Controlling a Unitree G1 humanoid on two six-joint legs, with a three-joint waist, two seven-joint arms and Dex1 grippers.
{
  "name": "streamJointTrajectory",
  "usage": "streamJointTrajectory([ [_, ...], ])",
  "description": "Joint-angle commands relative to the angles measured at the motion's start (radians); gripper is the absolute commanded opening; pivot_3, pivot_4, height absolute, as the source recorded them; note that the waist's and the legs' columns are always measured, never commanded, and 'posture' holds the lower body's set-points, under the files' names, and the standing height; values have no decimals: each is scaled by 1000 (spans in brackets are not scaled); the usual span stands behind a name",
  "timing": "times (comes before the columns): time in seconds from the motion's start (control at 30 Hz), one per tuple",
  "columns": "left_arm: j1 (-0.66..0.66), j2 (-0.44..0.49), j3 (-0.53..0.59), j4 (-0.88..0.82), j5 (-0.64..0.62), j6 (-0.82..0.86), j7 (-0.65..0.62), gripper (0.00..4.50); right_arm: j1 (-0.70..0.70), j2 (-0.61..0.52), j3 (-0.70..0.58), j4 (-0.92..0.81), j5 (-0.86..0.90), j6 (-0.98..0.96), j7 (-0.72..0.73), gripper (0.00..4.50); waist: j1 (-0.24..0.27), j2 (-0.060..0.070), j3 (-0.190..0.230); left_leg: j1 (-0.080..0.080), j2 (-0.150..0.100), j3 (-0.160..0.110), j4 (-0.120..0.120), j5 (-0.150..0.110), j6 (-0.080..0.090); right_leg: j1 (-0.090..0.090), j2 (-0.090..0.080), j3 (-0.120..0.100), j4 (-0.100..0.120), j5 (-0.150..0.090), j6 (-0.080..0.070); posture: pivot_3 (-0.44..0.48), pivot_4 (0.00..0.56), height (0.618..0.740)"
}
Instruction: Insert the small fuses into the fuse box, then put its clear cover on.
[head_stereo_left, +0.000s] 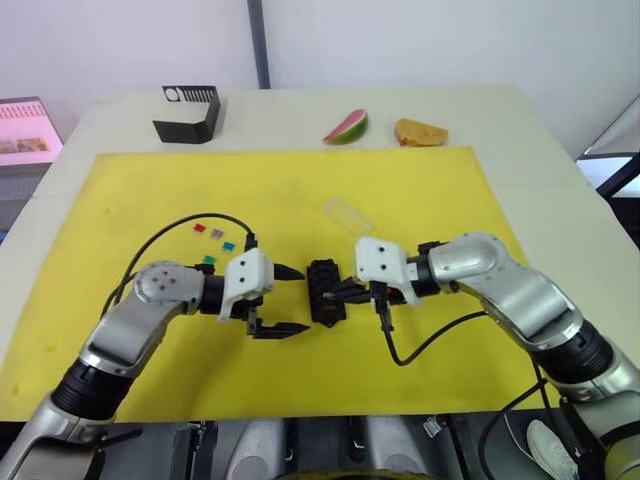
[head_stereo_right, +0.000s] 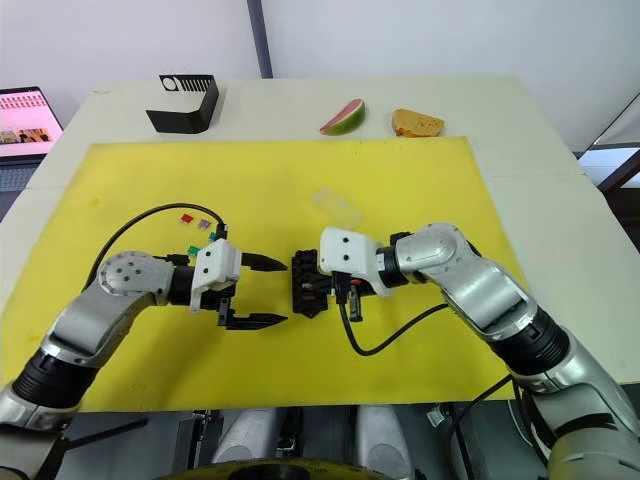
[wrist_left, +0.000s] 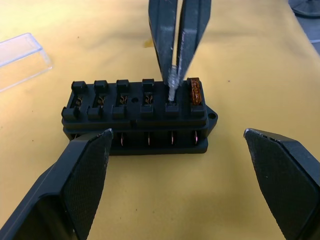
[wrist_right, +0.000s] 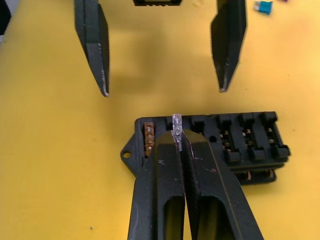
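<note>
The black fuse box (head_stereo_left: 323, 290) lies on the yellow mat between my two grippers. My right gripper (wrist_right: 179, 137) is shut on a grey, see-through fuse (wrist_left: 172, 82), whose lower end sits at the mouth of a slot. An amber fuse (wrist_left: 194, 91) stands in the end slot beside it. My left gripper (head_stereo_left: 302, 300) is open, a little short of the box on the other side, holding nothing. Red (head_stereo_left: 199, 228), purple (head_stereo_left: 217, 233), teal (head_stereo_left: 229, 245) and green (head_stereo_left: 208, 259) fuses lie loose behind my left gripper. The clear cover (head_stereo_left: 348, 213) rests on the mat beyond the box.
At the table's back left stands a larger black angular box with a white vent (head_stereo_left: 188, 113). A watermelon slice (head_stereo_left: 346, 127) and a piece of bread (head_stereo_left: 420, 132) lie at the back middle. A lit screen (head_stereo_left: 25, 130) sits off the left edge.
</note>
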Motion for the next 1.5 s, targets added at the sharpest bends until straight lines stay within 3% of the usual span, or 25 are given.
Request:
streamJointTrajectory([
  [0.03,-18,-4,-3,-6,8,-11,-9,4438,-17,10,-11,-15,-11,-14,16,0,0,0,0,0,0,0,0,0,0,0,0,0,0,0,0,0,150,740],
  [0.57,-25,-38,-4,-3,35,-17,-10,4438,-27,21,7,10,-86,-36,59,0,0,0,0,1,0,0,0,0,-1,0,0,0,2,0,0,0,150,740],
  [1.0,-28,-49,-2,4,46,-18,-10,4438,-110,33,-27,-4,-20,85,101,0,0,0,0,1,0,0,1,1,-1,0,0,0,2,0,0,0,150,740],
  [1.5,-32,-51,6,7,45,-14,-5,4438,-108,39,46,65,-130,-37,133,0,-1,0,0,1,0,0,1,3,-4,0,1,0,3,0,0,0,150,740],
])
